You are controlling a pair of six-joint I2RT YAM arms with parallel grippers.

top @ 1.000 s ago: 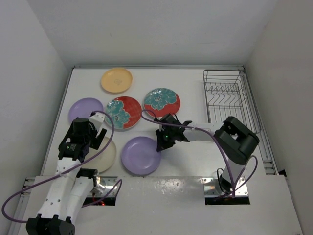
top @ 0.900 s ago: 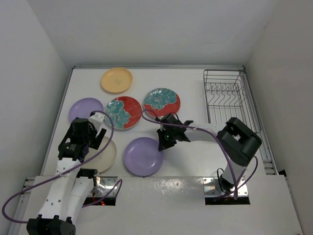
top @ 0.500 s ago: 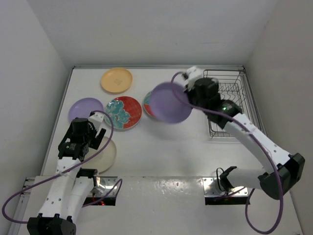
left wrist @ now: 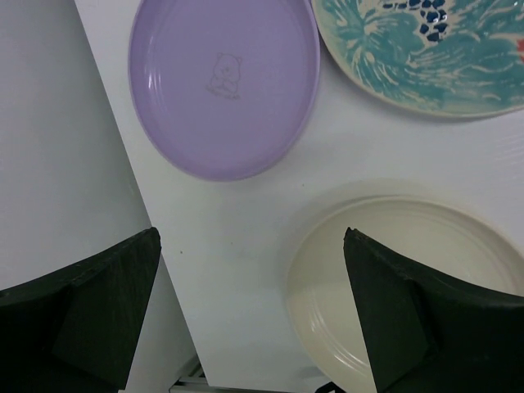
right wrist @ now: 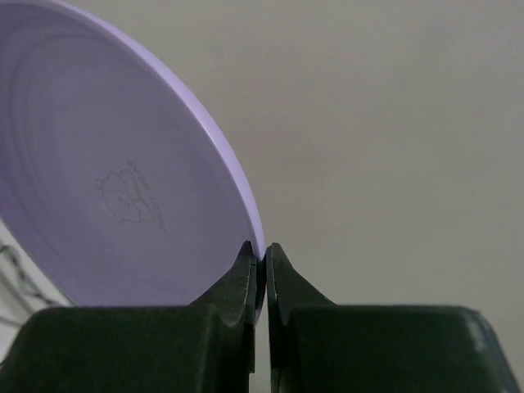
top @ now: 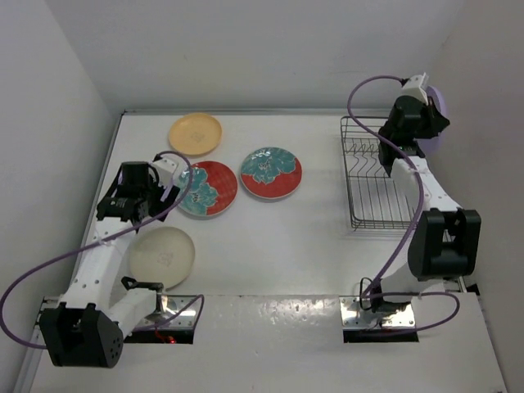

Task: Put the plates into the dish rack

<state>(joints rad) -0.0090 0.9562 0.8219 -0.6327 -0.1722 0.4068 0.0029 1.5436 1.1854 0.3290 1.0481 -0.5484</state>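
Observation:
My right gripper (top: 421, 115) is shut on the rim of a lavender plate (top: 436, 123) and holds it on edge, high above the far right end of the wire dish rack (top: 381, 176). In the right wrist view the jaws (right wrist: 260, 254) pinch that plate (right wrist: 106, 180). My left gripper (top: 135, 194) is open and empty, above the table's left side. The left wrist view (left wrist: 251, 237) shows a second lavender plate (left wrist: 225, 82), a cream plate (left wrist: 409, 286) and a red and teal plate (left wrist: 426, 49) lying below it. The second lavender plate is hidden under the arm in the top view.
A yellow-orange plate (top: 195, 133) lies at the far left. Two red and teal plates (top: 206, 188) (top: 271, 173) lie mid-table. The cream plate (top: 161, 256) lies near left. The rack holds no plates. White walls stand close on both sides.
My right arm lifted the lavender plate off the near table and carried it up and far right over the rack. My left gripper moved farther away, over the left lavender plate.

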